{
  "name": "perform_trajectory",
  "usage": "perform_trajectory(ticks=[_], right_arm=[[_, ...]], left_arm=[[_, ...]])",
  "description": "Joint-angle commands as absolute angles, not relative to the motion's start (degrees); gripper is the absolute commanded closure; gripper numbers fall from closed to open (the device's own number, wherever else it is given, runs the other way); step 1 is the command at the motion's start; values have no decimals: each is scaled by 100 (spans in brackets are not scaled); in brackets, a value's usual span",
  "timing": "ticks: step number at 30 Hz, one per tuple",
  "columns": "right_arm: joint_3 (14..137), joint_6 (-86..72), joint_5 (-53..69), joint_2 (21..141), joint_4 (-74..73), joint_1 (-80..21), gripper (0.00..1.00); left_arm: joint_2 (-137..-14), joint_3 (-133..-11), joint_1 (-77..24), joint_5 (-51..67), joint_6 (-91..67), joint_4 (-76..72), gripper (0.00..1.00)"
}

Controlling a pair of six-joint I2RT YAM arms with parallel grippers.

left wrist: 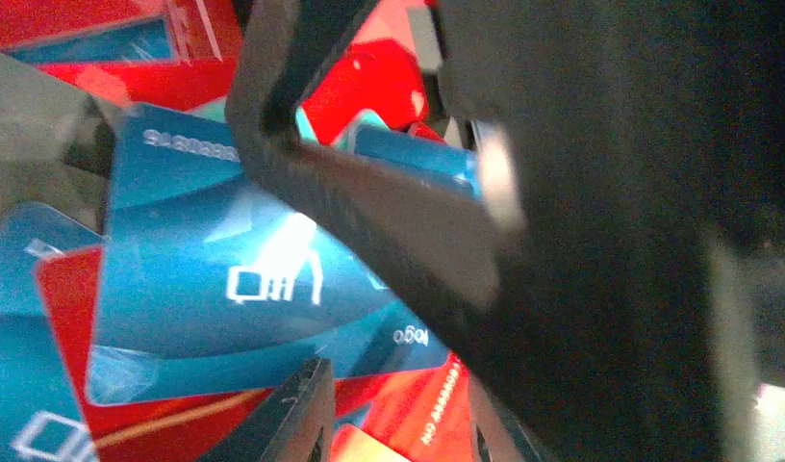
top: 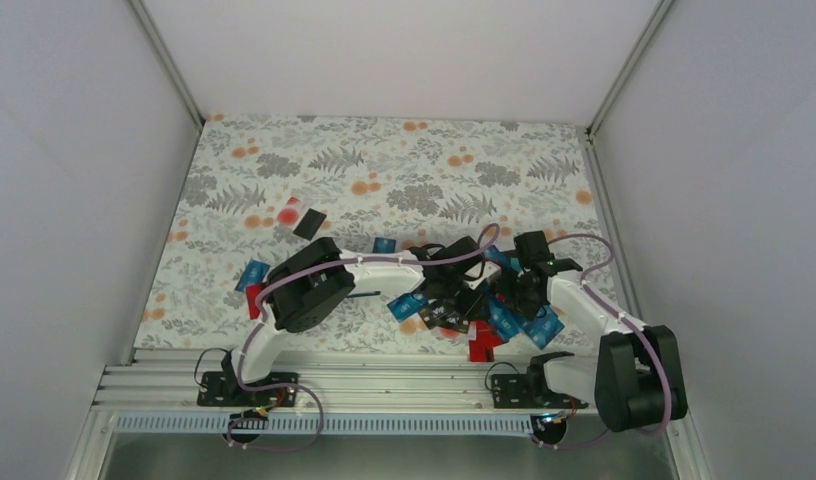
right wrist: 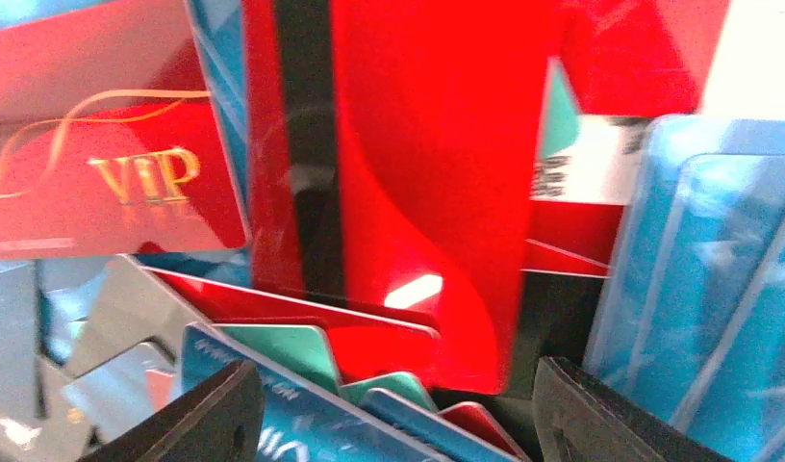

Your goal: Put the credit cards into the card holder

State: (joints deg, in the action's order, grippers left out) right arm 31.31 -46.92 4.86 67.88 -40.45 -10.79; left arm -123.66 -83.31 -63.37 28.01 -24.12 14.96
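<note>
The credit cards [top: 540, 326], blue, red, teal and black, lie heaped at the table's near right. Both grippers hang low over that heap. My left gripper [top: 452, 292] [left wrist: 393, 435] has its jaws a narrow gap apart over a red card [left wrist: 422, 409], just below a blue card [left wrist: 225, 289] with white print, and nothing shows gripped. My right gripper [top: 511, 292] [right wrist: 408, 423] stands wide open, with the corners of blue, teal and red cards [right wrist: 283, 351] between its fingers. A large red card [right wrist: 417, 192] with a black stripe lies beyond. I cannot pick out the card holder.
A dark, blurred mass [left wrist: 610, 241] fills the right of the left wrist view. Stray cards lie apart from the heap: a black one [top: 309, 222] and a red one [top: 289, 212] at mid-left, and a blue one [top: 252, 273] by the left arm. White walls enclose the table.
</note>
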Motion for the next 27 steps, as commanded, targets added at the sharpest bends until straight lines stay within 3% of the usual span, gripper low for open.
perform_trajectory(ticks=[1, 14, 27], right_arm=[[2784, -4564, 1459, 7099, -3461, -1056, 30], [2883, -4190, 2782, 7055, -3305, -1058, 40], [2915, -3976, 2863, 6830, -3468, -1055, 60]], left_arm=[[-12624, -8434, -6254, 2583, -2385, 1566, 65], [-12822, -8234, -5697, 2599, -2045, 1204, 65], [-13012, -8327, -5600, 2833, -2010, 973, 66]])
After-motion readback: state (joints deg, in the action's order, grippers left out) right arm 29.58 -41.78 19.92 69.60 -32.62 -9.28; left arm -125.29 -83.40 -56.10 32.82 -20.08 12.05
